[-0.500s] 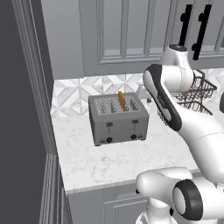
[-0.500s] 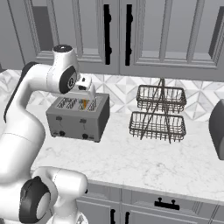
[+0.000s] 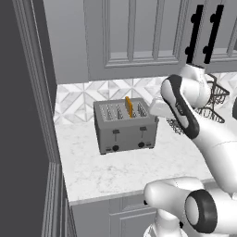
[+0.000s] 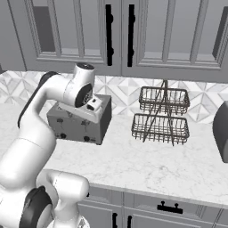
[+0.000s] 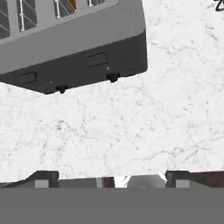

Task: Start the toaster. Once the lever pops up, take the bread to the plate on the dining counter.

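Above the toaster (image 3: 126,127) front, your gripper (image 5: 111,177) hangs wide open, empty. Descend off-line and you risk striking the knobs (image 5: 113,77), missing the lever (image 5: 97,59).

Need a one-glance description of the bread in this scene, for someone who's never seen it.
Start at the white marble counter under the grey cabinets and find the boxy grey toaster near its left end. The bread stands upright in one of the top slots, right of the middle. It is the only orange-tan thing there; the other slots show just metal wires.
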Tool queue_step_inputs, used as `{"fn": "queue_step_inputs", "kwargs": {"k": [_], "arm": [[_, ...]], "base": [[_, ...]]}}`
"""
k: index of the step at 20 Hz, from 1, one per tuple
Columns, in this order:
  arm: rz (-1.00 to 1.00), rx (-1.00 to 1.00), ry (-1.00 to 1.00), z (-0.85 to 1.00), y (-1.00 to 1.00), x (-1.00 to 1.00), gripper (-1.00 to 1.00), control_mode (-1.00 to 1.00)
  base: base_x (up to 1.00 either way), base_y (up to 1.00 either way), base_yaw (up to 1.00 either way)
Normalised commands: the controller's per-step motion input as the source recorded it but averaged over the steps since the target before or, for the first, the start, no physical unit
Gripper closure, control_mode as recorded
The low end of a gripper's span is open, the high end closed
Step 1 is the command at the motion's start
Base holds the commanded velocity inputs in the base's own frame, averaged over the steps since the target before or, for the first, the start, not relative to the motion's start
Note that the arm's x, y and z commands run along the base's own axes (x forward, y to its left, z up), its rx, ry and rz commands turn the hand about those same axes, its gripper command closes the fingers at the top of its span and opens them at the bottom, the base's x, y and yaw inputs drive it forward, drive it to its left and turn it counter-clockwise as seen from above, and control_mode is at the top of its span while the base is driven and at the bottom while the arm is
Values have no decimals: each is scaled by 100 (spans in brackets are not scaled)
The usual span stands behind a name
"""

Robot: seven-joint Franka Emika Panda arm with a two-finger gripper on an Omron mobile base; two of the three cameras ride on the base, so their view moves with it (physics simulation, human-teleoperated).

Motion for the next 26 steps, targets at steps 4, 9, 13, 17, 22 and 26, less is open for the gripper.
{"fn": "queue_step_inputs", "kwargs": {"k": [4, 9, 13, 17, 22, 26], "arm": [[-21, 26, 37, -86, 17, 40, -100, -100], [-15, 12, 4, -38, 0, 40, -100, -100], [-26, 1, -15, 0, 7, 24, -100, -100], [-24, 1, -6, -35, 0, 26, -100, -100], [-18, 0, 0, -52, 3, 35, -100, -100], [-3, 0, 0, -16, 0, 17, -100, -100]], "base": [[0, 0, 0], [0, 0, 0], [0, 0, 0], [0, 0, 0], [0, 0, 0], [0, 0, 0]]}}
